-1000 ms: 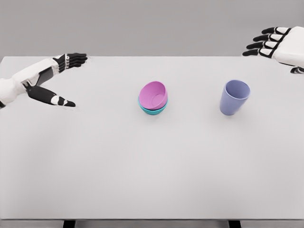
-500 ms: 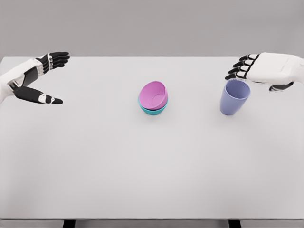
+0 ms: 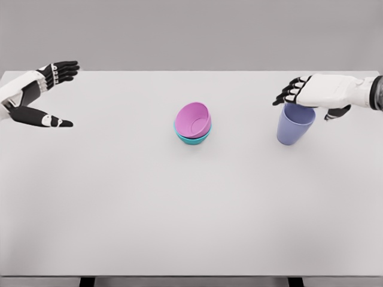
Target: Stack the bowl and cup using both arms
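A pink bowl (image 3: 193, 120) sits tilted inside a teal bowl (image 3: 192, 139) at the table's middle. To the right stands a lavender cup (image 3: 294, 124), upright. My right hand (image 3: 305, 95) hovers just over the cup's rim from the right, fingers spread and curving down behind it, thumb on the near right side, holding nothing. My left hand (image 3: 51, 95) is at the far left edge, open, with fingers extended and the thumb pointing right, far from the bowls.
The white table (image 3: 191, 215) fills the view, with its front edge near the bottom. A grey wall lies behind it.
My right hand came down and leftward from the upper right corner onto the cup's rim. My left hand drew back toward the left edge. Bowls and cup stayed put.
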Robot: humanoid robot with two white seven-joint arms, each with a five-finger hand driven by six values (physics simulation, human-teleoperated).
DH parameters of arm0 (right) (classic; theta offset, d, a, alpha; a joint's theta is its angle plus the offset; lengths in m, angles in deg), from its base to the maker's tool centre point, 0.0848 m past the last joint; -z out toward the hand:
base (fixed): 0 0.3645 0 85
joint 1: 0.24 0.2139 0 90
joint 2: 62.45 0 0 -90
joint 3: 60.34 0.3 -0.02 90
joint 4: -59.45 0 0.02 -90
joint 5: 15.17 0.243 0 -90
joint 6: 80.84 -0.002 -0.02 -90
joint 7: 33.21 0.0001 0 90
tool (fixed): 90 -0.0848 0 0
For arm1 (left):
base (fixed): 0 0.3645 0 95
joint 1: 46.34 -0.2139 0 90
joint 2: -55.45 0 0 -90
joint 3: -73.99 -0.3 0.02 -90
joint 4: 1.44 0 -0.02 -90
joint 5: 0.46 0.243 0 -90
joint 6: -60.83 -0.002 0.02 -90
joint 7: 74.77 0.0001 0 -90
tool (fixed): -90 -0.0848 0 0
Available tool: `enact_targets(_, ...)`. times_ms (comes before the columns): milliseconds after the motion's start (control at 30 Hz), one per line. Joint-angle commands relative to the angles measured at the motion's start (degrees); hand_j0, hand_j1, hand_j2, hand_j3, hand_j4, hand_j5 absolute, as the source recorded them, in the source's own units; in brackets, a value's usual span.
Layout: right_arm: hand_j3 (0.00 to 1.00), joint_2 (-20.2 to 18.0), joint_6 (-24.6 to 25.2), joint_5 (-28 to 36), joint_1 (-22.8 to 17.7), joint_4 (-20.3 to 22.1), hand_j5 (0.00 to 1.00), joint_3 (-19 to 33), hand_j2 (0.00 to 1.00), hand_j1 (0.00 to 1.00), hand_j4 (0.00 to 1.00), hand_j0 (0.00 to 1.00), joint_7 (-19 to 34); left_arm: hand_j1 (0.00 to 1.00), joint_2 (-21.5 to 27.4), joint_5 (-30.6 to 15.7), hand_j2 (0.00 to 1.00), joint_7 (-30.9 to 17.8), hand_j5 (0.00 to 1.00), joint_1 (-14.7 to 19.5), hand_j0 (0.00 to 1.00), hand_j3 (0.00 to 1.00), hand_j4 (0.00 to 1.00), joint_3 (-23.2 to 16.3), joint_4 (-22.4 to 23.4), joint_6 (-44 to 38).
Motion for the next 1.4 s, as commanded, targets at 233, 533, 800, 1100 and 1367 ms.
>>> enact_targets(233, 1.0, 1.41, 0.13, 0.21, 0.79, -2.77, 1.0, -3.78, 1.0, 1.0, 1.0, 1.0, -0.02, 1.0, -1.31, -0.3, 1.0, 0.01, 1.0, -0.09, 1.0, 1.0, 1.0, 1.41, 0.46, -0.36)
enact_targets(533, 1.0, 1.84, 0.13, 0.21, 1.23, -4.7, 1.0, -4.05, 1.0, 1.0, 1.0, 1.0, -0.02, 1.0, -1.4, -0.21, 1.0, 0.01, 1.0, -0.09, 1.0, 1.0, 1.0, 1.41, 0.46, -0.36)
enact_targets(800, 0.97, 1.93, 0.13, 0.21, 1.58, -4.79, 0.97, -3.96, 0.97, 0.97, 0.97, 0.97, -0.02, 1.0, -1.4, -0.21, 1.0, 0.01, 1.0, -0.09, 1.0, 1.0, 1.0, 1.41, 0.46, -0.45)
enact_targets(1100, 0.74, 2.55, 0.13, 1.09, 1.76, -4.79, 0.74, -3.78, 0.74, 0.74, 0.74, 0.74, -0.02, 1.0, -1.58, -0.21, 1.0, 0.01, 1.0, -0.09, 1.0, 1.0, 1.0, 1.41, 0.46, -0.45)
enact_targets(1367, 0.69, 2.55, 0.13, 1.61, 2.02, -4.97, 0.69, -2.99, 0.69, 0.69, 0.69, 0.69, -0.02, 1.0, -1.58, -0.21, 1.0, 0.01, 1.0, -0.09, 1.0, 1.0, 1.0, 1.41, 0.46, -0.45)
